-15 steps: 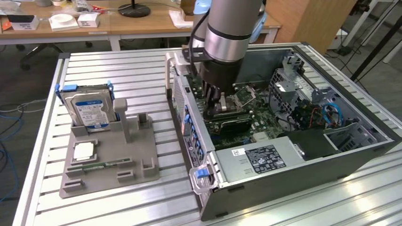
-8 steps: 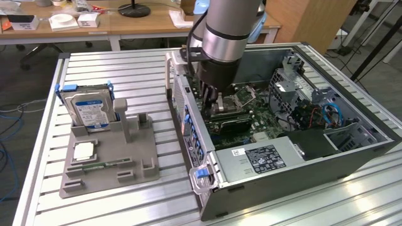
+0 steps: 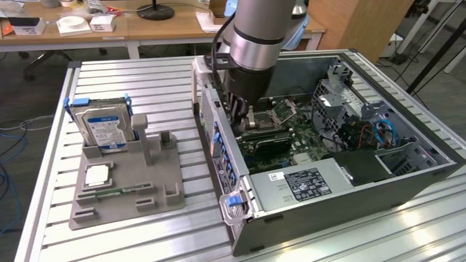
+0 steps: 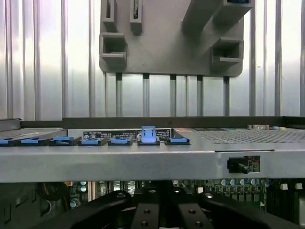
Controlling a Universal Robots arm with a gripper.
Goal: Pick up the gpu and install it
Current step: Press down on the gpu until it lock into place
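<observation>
**Operator:** Where is my gripper?

**Spotter:** Your black two-fingered gripper point(image 3: 243, 117) is down inside the open dark-grey metal computer case point(image 3: 328, 218), over the green motherboard point(image 3: 280, 158). In the wrist view the gripper point(image 4: 162, 210) has its fingers point(image 4: 143, 212) drawn together, and I can't make out anything between them.

**Operator:** And the card?

**Spotter:** The thin black rectangular gpu point(image 3: 268, 143) is in the case too, on the motherboard, just beside your fingertips and a little lower. I can't tell whether you're touching it.

**Operator:** What else is in that case?

**Spotter:** Farther from your gripper, you have the silver power supply box with a black label point(image 3: 302, 185). Blue cables point(image 3: 382, 131) lie well apart from it by the far wall.

**Operator:** And outside the case?

**Spotter:** Past the case wall with its row of blue plastic latches point(image 4: 148, 135), well apart from your gripper, you have the grey moulded parts holder point(image 3: 163, 180) on the slatted aluminium table point(image 3: 131, 82). It holds a silver hard drive with a blue-and-white label point(image 3: 103, 126) standing upright. A pale square chip point(image 3: 97, 176) and a slim green memory stick point(image 3: 120, 192) lie flat in its recesses.
</observation>
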